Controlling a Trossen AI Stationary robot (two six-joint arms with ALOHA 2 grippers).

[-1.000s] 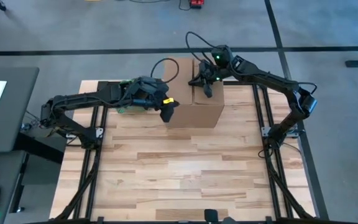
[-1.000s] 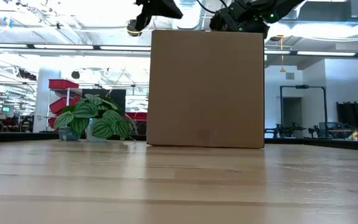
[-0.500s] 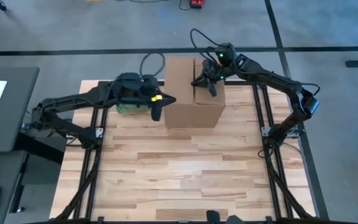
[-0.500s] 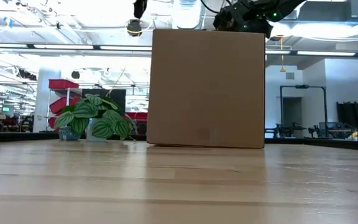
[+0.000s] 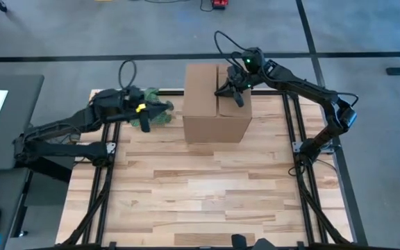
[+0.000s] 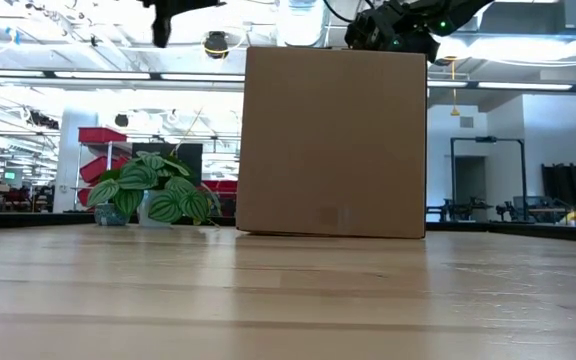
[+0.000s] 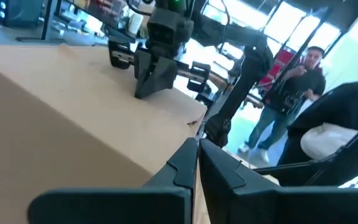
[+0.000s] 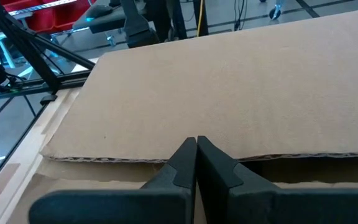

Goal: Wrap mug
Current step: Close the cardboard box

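You are looking at a closed brown cardboard box (image 5: pixel 216 103) sitting upper centre on the light wooden bench (image 5: pixel 207 187). The right tool (image 5: pixel 236 95), fingers together, is resting on the box's top flaps. The left tool (image 5: pixel 145 125), fingers together, is hovering upper left over the green potted plant (image 5: pixel 160 111). No mug is showing; it cannot be placed.

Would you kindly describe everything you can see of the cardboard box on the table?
The cardboard box is plain brown, tall and roughly cube-shaped, standing upright at the far edge of the wooden table. Its top flaps are folded shut, with a seam running between them; no tape or print shows. The right gripper rests on the top with its fingers together, at a flap's edge. The left gripper hangs apart, off to the box's left, above a small potted plant. The box's contents are hidden.
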